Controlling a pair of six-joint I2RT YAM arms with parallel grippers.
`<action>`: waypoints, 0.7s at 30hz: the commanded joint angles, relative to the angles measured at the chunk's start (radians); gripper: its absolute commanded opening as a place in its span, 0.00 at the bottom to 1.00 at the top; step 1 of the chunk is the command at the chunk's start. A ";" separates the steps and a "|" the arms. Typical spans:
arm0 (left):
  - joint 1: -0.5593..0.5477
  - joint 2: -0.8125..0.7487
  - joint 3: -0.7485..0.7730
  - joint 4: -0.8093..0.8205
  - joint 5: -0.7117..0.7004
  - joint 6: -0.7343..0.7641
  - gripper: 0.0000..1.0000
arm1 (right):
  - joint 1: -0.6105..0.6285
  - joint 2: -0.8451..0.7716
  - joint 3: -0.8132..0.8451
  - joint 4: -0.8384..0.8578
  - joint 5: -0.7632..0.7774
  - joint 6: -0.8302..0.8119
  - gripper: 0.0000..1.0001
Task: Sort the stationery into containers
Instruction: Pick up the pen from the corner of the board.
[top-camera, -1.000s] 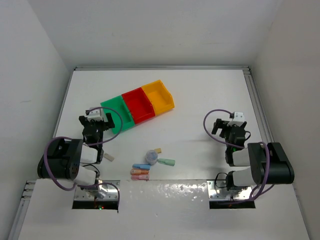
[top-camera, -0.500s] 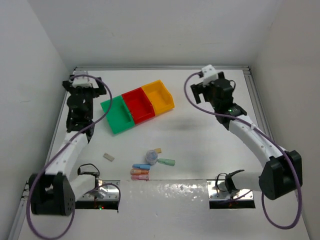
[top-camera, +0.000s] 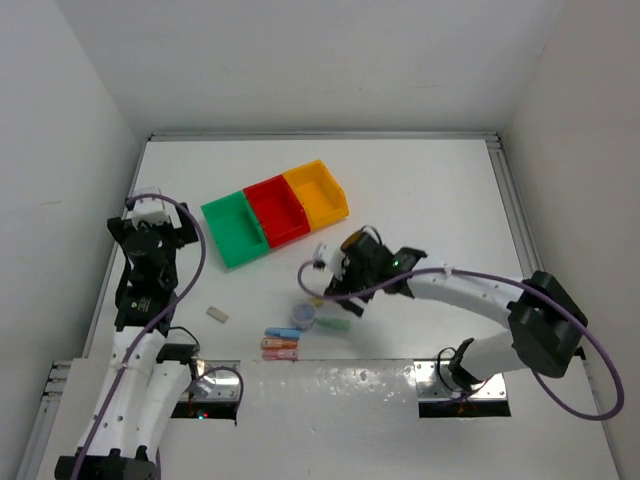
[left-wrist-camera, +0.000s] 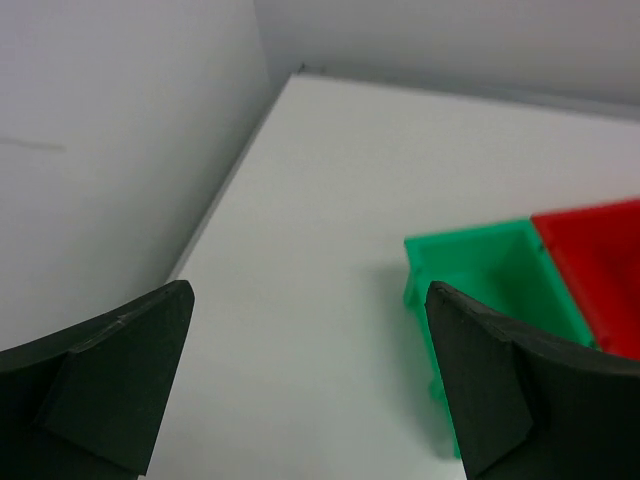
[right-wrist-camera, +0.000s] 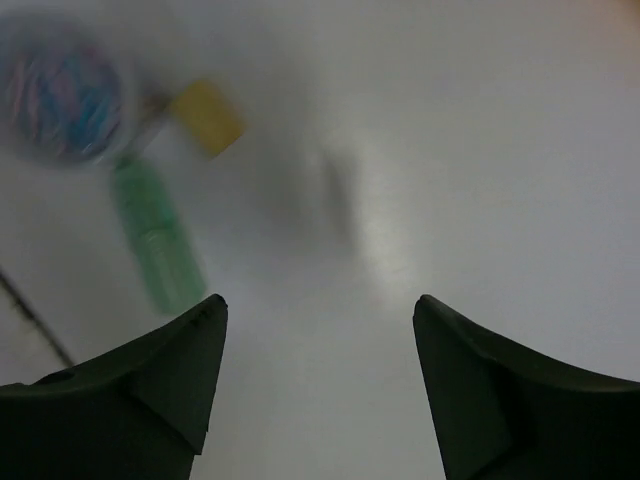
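Observation:
The containers stand in a joined slanted row: green bin (top-camera: 235, 231) (left-wrist-camera: 489, 268), red bin (top-camera: 277, 210) (left-wrist-camera: 596, 268), yellow-orange bin (top-camera: 316, 192). The stationery lies near the front edge: a clear round tub of coloured bits, a green stick (top-camera: 335, 325) (right-wrist-camera: 156, 236), a blue stick (top-camera: 283, 332), orange and pink sticks (top-camera: 280, 348), and a beige block (top-camera: 217, 314) off to the left. A yellow block (right-wrist-camera: 207, 117) is blurred beside the tub. My right gripper (top-camera: 338, 290) (right-wrist-camera: 320, 300) hovers open just right of the tub and green stick, holding nothing. My left gripper (top-camera: 152, 232) (left-wrist-camera: 308, 287) is open and empty, left of the green bin.
White walls enclose the table on the left (left-wrist-camera: 110, 150), back and right. The table's raised front strip (top-camera: 330, 385) carries both arm bases. A purple cable (top-camera: 305, 282) loops off the right wrist above the tub.
The right arm swung from the far right down to the stationery, and its jaws narrowed a little. The left arm rose, staying over the left side near the green bin.

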 joint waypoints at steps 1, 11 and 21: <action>0.006 -0.091 -0.043 -0.149 -0.020 -0.041 1.00 | 0.112 -0.004 -0.114 0.108 -0.031 0.105 0.85; 0.004 -0.128 -0.063 -0.178 -0.035 -0.032 1.00 | 0.305 0.163 -0.173 0.298 0.103 0.251 0.80; 0.003 -0.119 -0.055 -0.161 -0.103 -0.032 1.00 | 0.331 0.134 -0.191 0.236 0.166 0.267 0.14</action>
